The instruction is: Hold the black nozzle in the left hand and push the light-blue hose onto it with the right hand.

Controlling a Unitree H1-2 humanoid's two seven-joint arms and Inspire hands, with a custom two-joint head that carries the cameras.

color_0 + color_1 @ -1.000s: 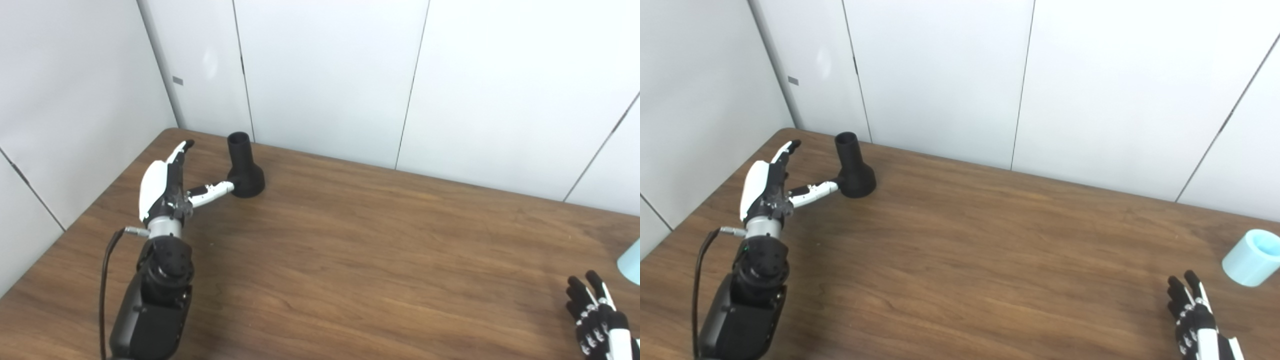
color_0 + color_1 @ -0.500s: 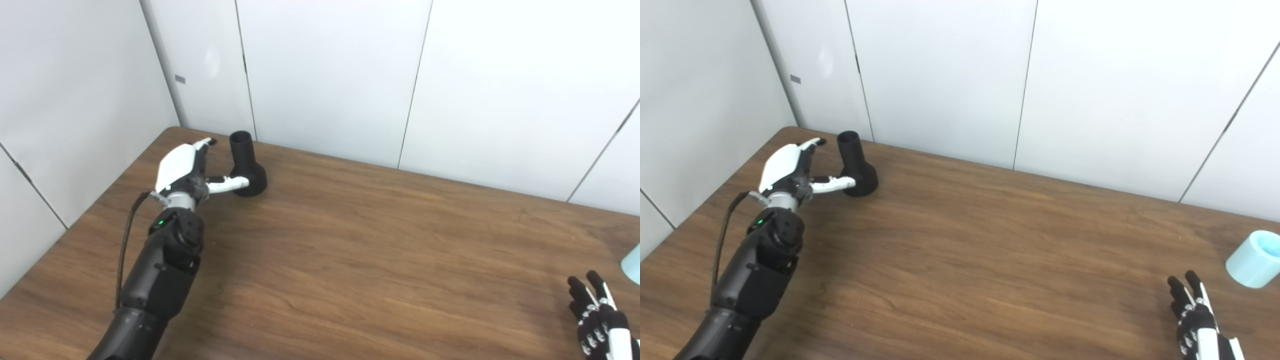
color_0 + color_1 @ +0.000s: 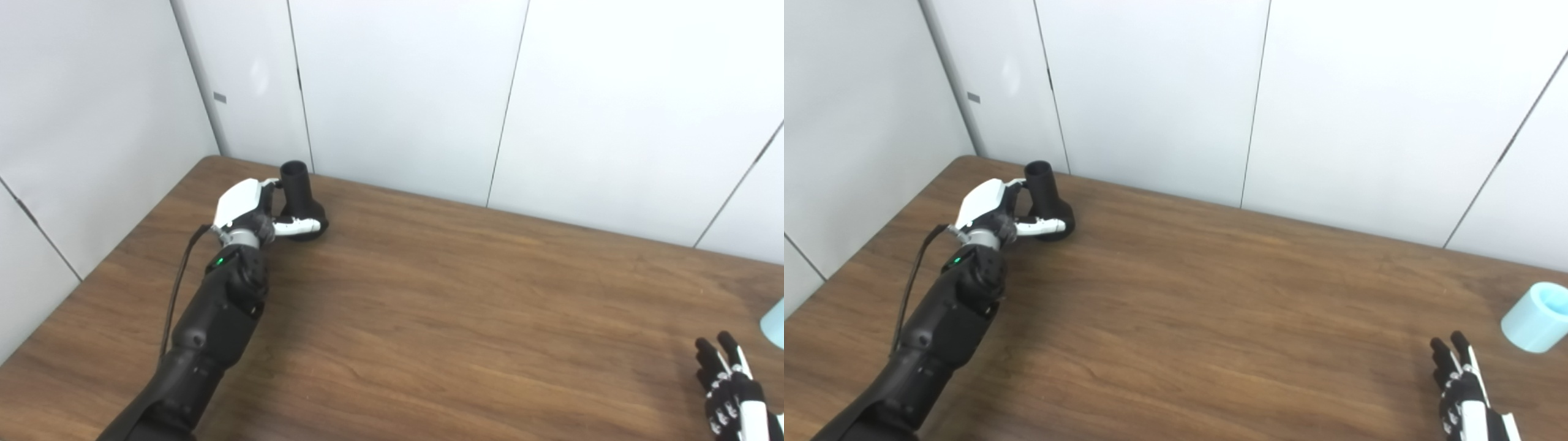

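The black nozzle stands upright on its wide base at the far left corner of the wooden table. My left hand is right beside it, open. Its fingers reach the narrow neck from the left and its thumb lies across the front of the base, so the nozzle sits between them. The light-blue hose piece, a short open cylinder, stands near the table's right edge. My right hand rests open at the bottom right, short of the hose and apart from it.
White wall panels close off the table's back and left side, right behind the nozzle. The hose is only partly in frame in the left eye view.
My left arm has reached forward and right, and the hand has come around the nozzle, thumb now across its base. The nozzle, hose and right hand have stayed put.
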